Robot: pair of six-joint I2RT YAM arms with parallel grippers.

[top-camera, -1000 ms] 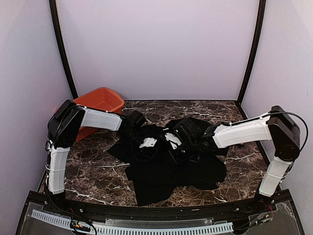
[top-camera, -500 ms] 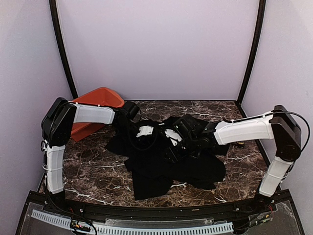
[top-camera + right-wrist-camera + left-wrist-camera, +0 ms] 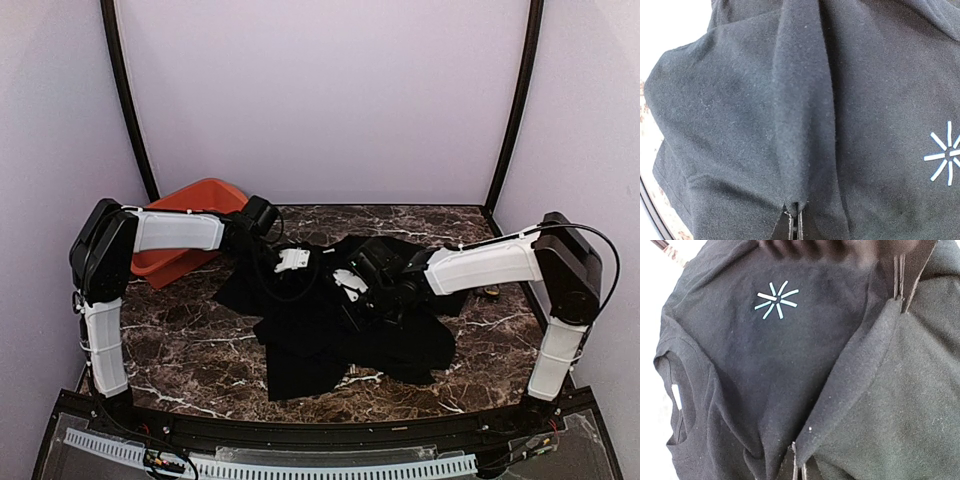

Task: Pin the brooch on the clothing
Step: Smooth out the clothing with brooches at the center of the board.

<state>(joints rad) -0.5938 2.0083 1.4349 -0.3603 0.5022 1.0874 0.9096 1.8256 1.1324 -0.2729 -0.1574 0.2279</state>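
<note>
Setting: lilac walls, black corner posts, dark marble desk [image 3: 190,350]. The clothing, a black T-shirt [image 3: 330,340], lies rumpled at the desk's centre, bunched and partly lifted between the two arms.

Left hand [image 3: 292,262]: at the shirt's 11 o'clock edge. In the wrist view its fingers are together, clamped on a ridge of black fabric.
Right hand [image 3: 350,283]: near the shirt's middle, at about 4 o'clock of the left hand. It is likewise pinched shut on a raised fold.

Starburst print [image 3: 776,299]: exposed on the chest panel beside both folds. White neck label [image 3: 676,396]: visible inside the collar.

Brooch: likely the small gold-coloured object on the marble just right of the shirt, below the right arm.

Risks (judgement):
- Both hands are occupied with cloth, so neither is free for the brooch. Releasing one would probably let the panel collapse.
- Each grip takes only a thin edge of fold. Pulling the hands apart may slip the fabric out.
- Further hauling could drag the shirt towards 12 o'clock.

Surroundings: orange bin [image 3: 200,205] at 10 o'clock, touching the back wall and close beside the shirt. In the way: the raised folds themselves, crossing the chest panel, and both forearms over the cloth.
</note>
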